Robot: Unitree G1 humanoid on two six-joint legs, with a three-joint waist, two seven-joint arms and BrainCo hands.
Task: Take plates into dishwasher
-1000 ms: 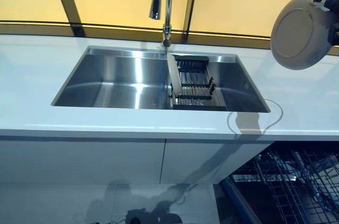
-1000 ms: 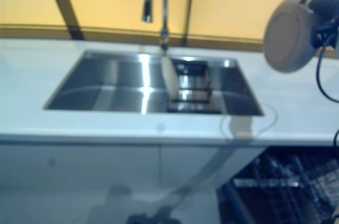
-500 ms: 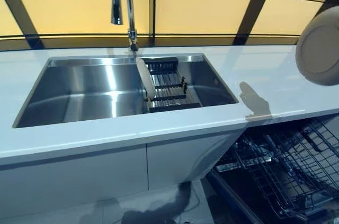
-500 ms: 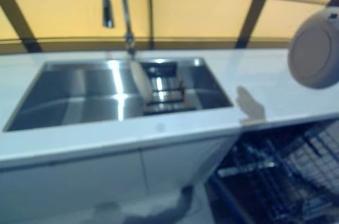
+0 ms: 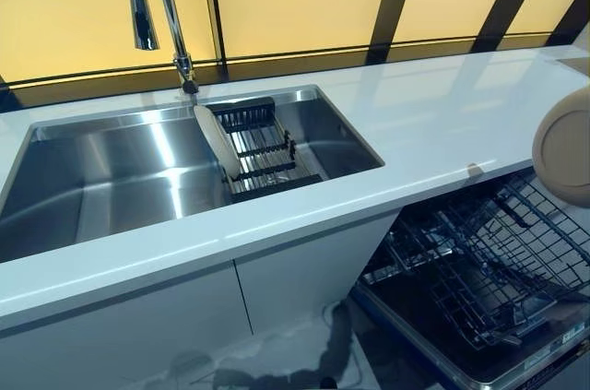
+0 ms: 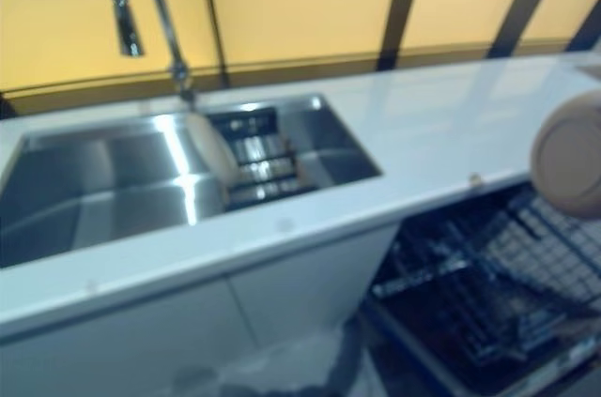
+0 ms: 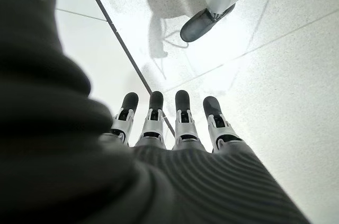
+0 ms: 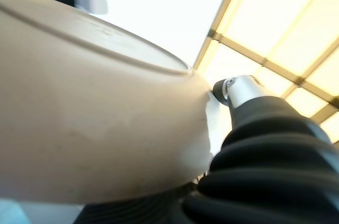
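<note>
A beige plate (image 5: 564,146) hangs on edge at the far right, above the open dishwasher's lower rack (image 5: 479,261). In the right wrist view the plate (image 8: 90,113) fills the picture, and my right hand (image 8: 239,89) grips its rim with the thumb pressed on it. The hand itself is out of the eye views. A second plate (image 5: 217,139) stands on edge in a black drying rack (image 5: 263,146) inside the sink (image 5: 111,178). My left hand (image 7: 175,128) shows only in its wrist view, fingers straight, empty, hanging over the floor.
The white counter (image 5: 442,113) runs in front of yellow window panes. A tall tap (image 5: 157,3) stands behind the sink. White cabinet doors (image 5: 277,289) sit left of the dishwasher's pulled-out wire rack and lowered door (image 5: 433,353).
The camera has swung right, so the sink slid left and more of the dishwasher rack came into view. The held plate has come down from above the counter to beside its front edge.
</note>
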